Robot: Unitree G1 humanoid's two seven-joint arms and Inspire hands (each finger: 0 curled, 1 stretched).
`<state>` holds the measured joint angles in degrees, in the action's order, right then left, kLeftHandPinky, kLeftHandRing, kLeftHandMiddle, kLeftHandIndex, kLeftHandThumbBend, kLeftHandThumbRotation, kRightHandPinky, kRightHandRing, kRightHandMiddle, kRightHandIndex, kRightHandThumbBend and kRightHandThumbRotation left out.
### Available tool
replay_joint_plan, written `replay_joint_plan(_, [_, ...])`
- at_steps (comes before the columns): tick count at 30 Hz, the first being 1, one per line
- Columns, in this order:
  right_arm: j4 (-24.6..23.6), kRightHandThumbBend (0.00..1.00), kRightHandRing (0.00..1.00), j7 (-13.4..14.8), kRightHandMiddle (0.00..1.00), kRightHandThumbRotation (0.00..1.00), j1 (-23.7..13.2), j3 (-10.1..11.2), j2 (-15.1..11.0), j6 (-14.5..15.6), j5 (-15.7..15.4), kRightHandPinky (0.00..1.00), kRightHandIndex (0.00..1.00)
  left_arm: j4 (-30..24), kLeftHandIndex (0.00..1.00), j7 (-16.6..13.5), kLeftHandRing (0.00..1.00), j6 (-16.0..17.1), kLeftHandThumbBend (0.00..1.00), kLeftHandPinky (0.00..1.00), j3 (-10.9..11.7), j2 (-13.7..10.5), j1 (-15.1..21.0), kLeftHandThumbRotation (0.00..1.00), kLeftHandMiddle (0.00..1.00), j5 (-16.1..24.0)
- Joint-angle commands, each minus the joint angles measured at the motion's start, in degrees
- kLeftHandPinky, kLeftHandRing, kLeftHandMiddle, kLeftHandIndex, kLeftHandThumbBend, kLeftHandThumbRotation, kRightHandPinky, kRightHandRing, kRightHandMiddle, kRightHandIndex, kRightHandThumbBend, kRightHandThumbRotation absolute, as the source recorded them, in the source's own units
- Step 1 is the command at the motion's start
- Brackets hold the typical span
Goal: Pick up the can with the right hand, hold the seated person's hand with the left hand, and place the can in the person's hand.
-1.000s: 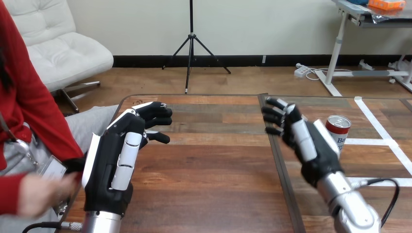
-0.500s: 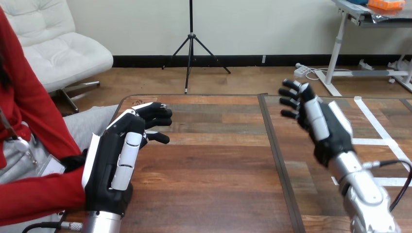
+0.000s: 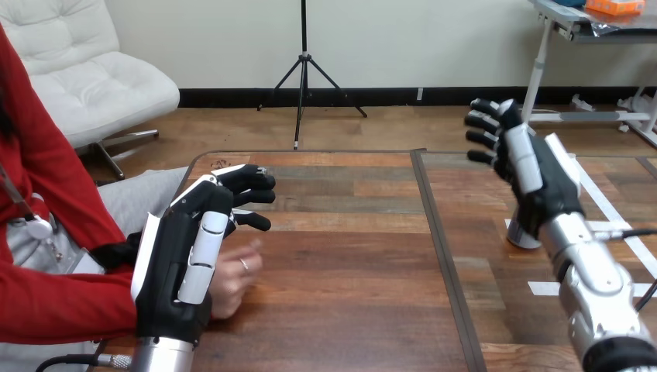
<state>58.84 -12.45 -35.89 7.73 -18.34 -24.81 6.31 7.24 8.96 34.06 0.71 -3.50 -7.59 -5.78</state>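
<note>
Your tabletop (image 3: 349,256) is brown wood planks with a dark seam (image 3: 443,256) running away from you between the two hands, and strips of white tape (image 3: 612,226) cross the wood under and beyond your right wrist. Your left hand (image 3: 186,256) stands on edge at the near left, its white back turned up and towards you. Its fingers (image 3: 252,182) reach forward, loosely bent at the tips in a relaxed, open pose with nothing inside them, and its forearm rises straight from the bottom edge. The person's hand (image 3: 232,273) rests on the wood just to the right of that hand's palm. You cannot see any finger or thumb of yours wrapped round it, and you cannot tell whether the two touch. Your right hand (image 3: 538,182) is raised well above the wood at the far right, with its fingers (image 3: 484,120) straight, spread apart and pointing up and to the left, holding nothing. Its silver forearm slants down to the lower right corner. The can (image 3: 521,235) stands on the tabletop directly behind that hand's wrist. Only a silver strip of its lower part peeks out at the wrist's left side, and you cannot tell whether the wrist touches it.
</note>
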Motion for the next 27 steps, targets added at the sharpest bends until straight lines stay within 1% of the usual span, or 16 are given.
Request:
replay_joint_plan(1, [3.9, 0.93, 0.87, 2.29, 0.87, 1.0, -11.75, 1.4, -3.13, -3.84, -1.43, 0.82, 0.86, 0.1, 0.64, -0.34, 0.66, 0.41, 0.64, 0.51, 0.15, 0.12, 3.76, 0.91, 0.68, 0.97])
replay_joint_plan(3, [4.92, 0.94, 0.87, 3.22, 0.86, 1.0, -12.64, 0.99, -3.73, -3.72, -2.34, 0.82, 0.86, 0.03, 0.64, -0.44, 0.66, 0.32, 0.64, 0.5, 0.17, 0.16, 3.76, 0.91, 0.68, 1.02])
replay_joint_plan(7, [6.43, 0.98, 0.86, 3.76, 0.86, 1.0, -14.11, 0.63, -4.5, -3.04, -3.3, 0.82, 0.86, 0.32, 0.64, -0.61, 0.66, 0.67, 0.65, 0.5, 0.25, 0.25, 3.9, 0.91, 0.68, 1.24])
replay_joint_plan(10, [7.47, 0.99, 0.87, 4.47, 0.86, 1.0, -15.11, 0.14, -5.14, -3.08, -4.53, 0.82, 0.86, 0.48, 0.64, -0.54, 0.66, 0.81, 0.64, 0.5, 0.25, 0.34, 3.96, 0.91, 0.67, 1.15])
replay_joint_plan(12, [8.02, 0.99, 0.87, 5.43, 0.86, 1.0, -15.82, -0.56, -5.71, -2.77, -5.87, 0.82, 0.86, 0.48, 0.64, -0.38, 0.66, 0.79, 0.64, 0.5, 0.19, 0.38, 3.97, 0.91, 0.67, 0.97])
replay_joint_plan(14, [8.62, 1.0, 0.87, 5.63, 0.86, 1.0, -16.44, -0.79, -6.11, -2.46, -6.61, 0.83, 0.86, 0.48, 0.64, -0.23, 0.65, 0.78, 0.63, 0.49, 0.13, 0.42, 3.98, 0.91, 0.67, 0.85])
replay_joint_plan(17, [9.58, 0.99, 0.88, 5.47, 0.87, 1.0, -17.28, -0.7, -6.54, -1.92, -7.2, 0.83, 0.87, 0.49, 0.64, -0.06, 0.65, 0.78, 0.63, 0.49, 0.04, 0.44, 3.97, 0.91, 0.67, 0.74])
replay_joint_plan(19, [10.08, 0.97, 0.89, 5.59, 0.87, 1.0, -17.69, -0.63, -6.72, -1.62, -7.55, 0.83, 0.87, 0.48, 0.64, -0.01, 0.65, 0.76, 0.62, 0.48, -0.01, 0.46, 3.95, 0.91, 0.67, 0.73])
replay_joint_plan(22, [10.71, 0.93, 0.89, 6.35, 0.88, 1.0, -18.3, -1.12, -7.19, -1.08, -8.86, 0.84, 0.87, 0.41, 0.63, -0.39, 0.65, 0.66, 0.62, 0.48, -0.01, 0.59, 3.9, 0.91, 0.67, 1.13])
replay_joint_plan(25, [11.25, 0.91, 0.89, 7.43, 0.88, 1.0, -18.83, -1.93, -7.7, -0.76, -10.49, 0.83, 0.87, 0.57, 0.63, -0.36, 0.65, 0.83, 0.62, 0.48, -0.02, 0.57, 3.97, 0.91, 0.67, 1.23])
replay_joint_plan(27, [11.7, 0.89, 0.88, 8.71, 0.88, 1.0, -19.24, -2.94, -8.23, -0.23, -12.31, 0.82, 0.87, 0.57, 0.63, -0.27, 0.65, 0.84, 0.61, 0.47, -0.06, 0.59, 3.98, 0.91, 0.67, 1.13])
